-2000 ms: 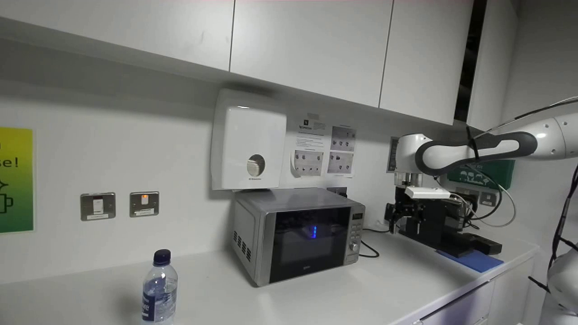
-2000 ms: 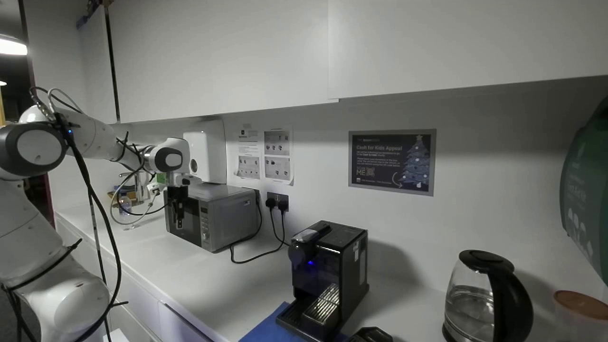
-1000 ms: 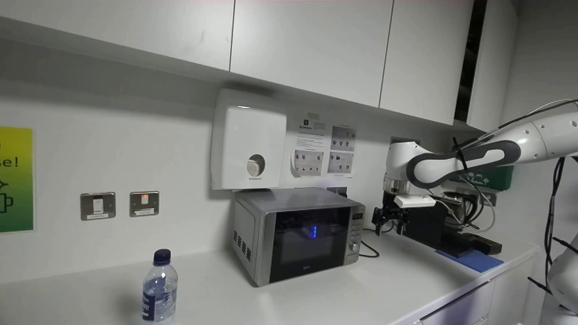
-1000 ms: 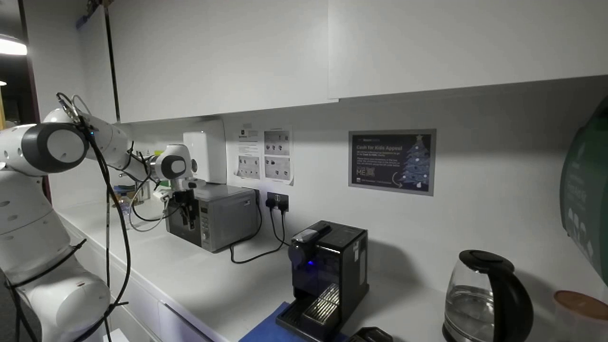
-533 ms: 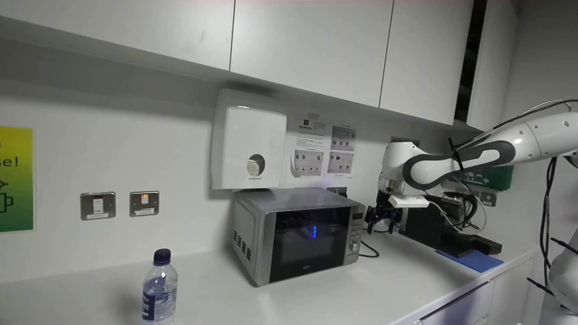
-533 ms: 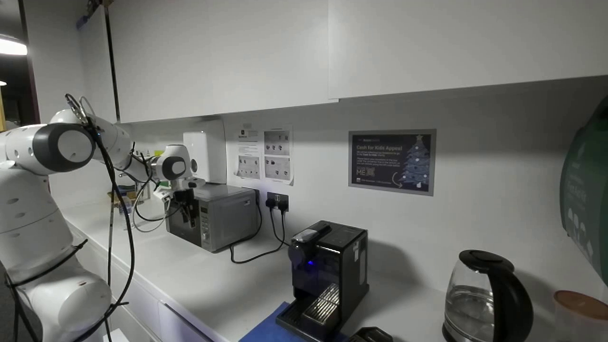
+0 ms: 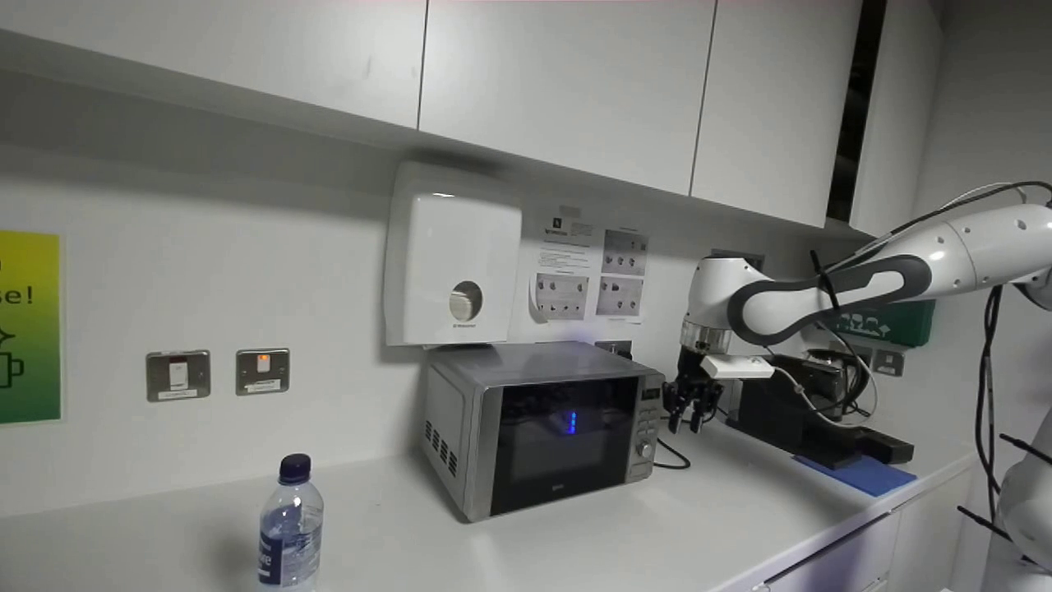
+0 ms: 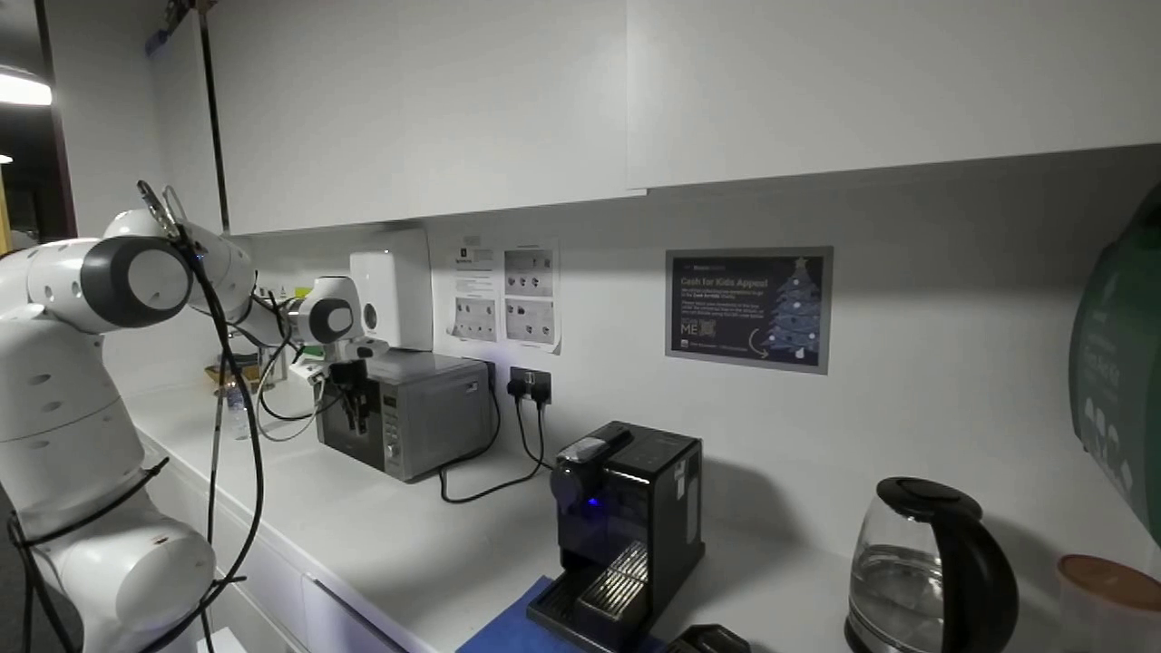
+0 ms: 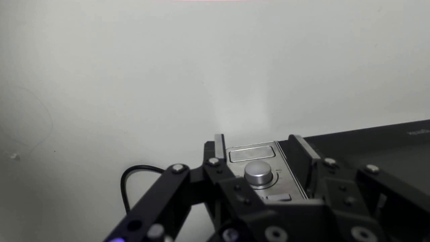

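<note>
The gripper (image 9: pixel 262 146) hangs in front of the microwave (image 7: pixel 546 427), at the end that bears the control panel (image 7: pixel 648 426), its fingers (image 9: pixel 220 146) parted so that the gap is wider than the microwave's knob (image 9: pixel 258 172). It has hold of nothing: in the wrist view the knob shows between the fingers, apart from both, on the control panel. Whether a fingertip touches the panel cannot be told.

Lettering (image 9: pixel 418 132) near the lower edge of the microwave's door (image 9: pixel 396 151) stands upside down in the wrist view and is too faint to read for certain.

In an exterior view, on the wall (image 8: pixel 907 363) well along from the microwave's panel end, a dark poster (image 8: pixel 748 308) reads "Cash for Kids Appeal", with "ME" next to a square code (image 8: pixel 707 328) and a blue Christmas tree (image 8: pixel 798 313). Printed sheets (image 7: pixel 622 271) on the wall above the microwave carry blurred text and pictures. Off the microwave's vented side, a bottle (image 7: pixel 296 518) stands upright, its label (image 7: pixel 269 559) showing "re", and a yellow-and-green notice (image 7: pixel 29 329), cut by the edge of the view, shows "se!" over part of a cup (image 7: pixel 10 370).
</note>
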You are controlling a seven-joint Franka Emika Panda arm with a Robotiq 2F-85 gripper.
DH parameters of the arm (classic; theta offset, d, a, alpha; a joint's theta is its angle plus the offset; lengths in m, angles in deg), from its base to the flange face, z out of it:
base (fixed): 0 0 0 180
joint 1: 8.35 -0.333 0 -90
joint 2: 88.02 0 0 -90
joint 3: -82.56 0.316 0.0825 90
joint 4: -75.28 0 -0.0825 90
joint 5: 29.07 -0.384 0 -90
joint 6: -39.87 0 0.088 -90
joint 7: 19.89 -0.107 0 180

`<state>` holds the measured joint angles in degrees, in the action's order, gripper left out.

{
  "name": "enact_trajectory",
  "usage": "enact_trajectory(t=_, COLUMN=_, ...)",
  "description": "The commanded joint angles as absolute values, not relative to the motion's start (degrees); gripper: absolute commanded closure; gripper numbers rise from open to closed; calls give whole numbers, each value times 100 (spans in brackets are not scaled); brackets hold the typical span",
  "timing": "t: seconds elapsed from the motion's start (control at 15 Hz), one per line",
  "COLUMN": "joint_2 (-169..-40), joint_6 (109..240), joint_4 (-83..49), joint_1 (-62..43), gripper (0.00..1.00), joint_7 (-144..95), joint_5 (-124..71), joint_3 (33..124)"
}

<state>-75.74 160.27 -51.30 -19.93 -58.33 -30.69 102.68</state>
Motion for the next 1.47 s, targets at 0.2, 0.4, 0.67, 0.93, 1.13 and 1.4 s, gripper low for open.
enact_trajectory(t=0.2, joint_2=-7714, joint_6=16111, joint_4=-4971, joint_1=-2034, gripper=99, joint_7=-5890, joint_5=-2887, joint_3=10252)
enact_trajectory(t=0.4, joint_2=-7741, joint_6=16108, joint_4=-4970, joint_1=-2034, gripper=100, joint_7=-5879, joint_5=-2774, joint_3=10248)
enact_trajectory(t=0.67, joint_2=-7776, joint_6=16047, joint_4=-4962, joint_1=-2043, gripper=100, joint_7=-5869, joint_5=-2725, joint_3=10242)
enact_trajectory(t=0.93, joint_2=-7704, joint_6=16013, joint_4=-5058, joint_1=-2068, gripper=99, joint_7=-5844, joint_5=-2843, joint_3=10222)
enact_trajectory(t=1.13, joint_2=-7685, joint_6=15991, joint_4=-5128, joint_1=-2070, gripper=100, joint_7=-5886, joint_5=-2806, joint_3=10238)
enact_trajectory(t=1.4, joint_2=-7601, joint_6=15963, joint_4=-5331, joint_1=-2113, gripper=100, joint_7=-5964, joint_5=-2782, joint_3=10273)
